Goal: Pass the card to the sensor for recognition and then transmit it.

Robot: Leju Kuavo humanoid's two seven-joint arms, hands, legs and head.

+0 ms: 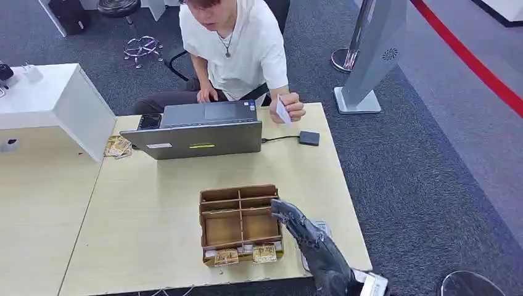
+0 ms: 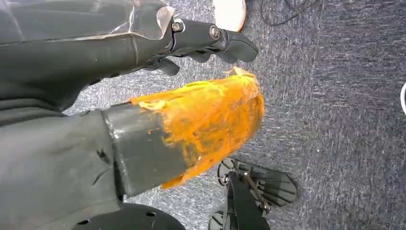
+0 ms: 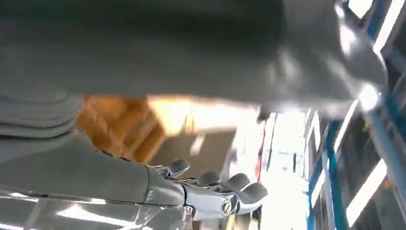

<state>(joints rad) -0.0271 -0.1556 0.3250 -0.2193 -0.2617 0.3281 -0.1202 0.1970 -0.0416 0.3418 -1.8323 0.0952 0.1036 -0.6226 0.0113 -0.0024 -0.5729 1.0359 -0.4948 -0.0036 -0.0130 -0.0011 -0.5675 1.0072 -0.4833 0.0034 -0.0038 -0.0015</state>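
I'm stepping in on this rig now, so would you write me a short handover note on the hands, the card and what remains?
Right hand: raised beside the brown cardboard divider box, holding nothing, fingers apart.
Left hand: hangs over the carpet floor, nothing in it.
White card: in the seated person's hand, near the small black sensor cabled to the grey laptop.
Done: card is with the person.
Left: whether it was scanned cannot be told.

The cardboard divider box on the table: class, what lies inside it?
The cardboard divider box holds yellowish packets in its near row; other compartments look bare. The right hand covers its right edge.
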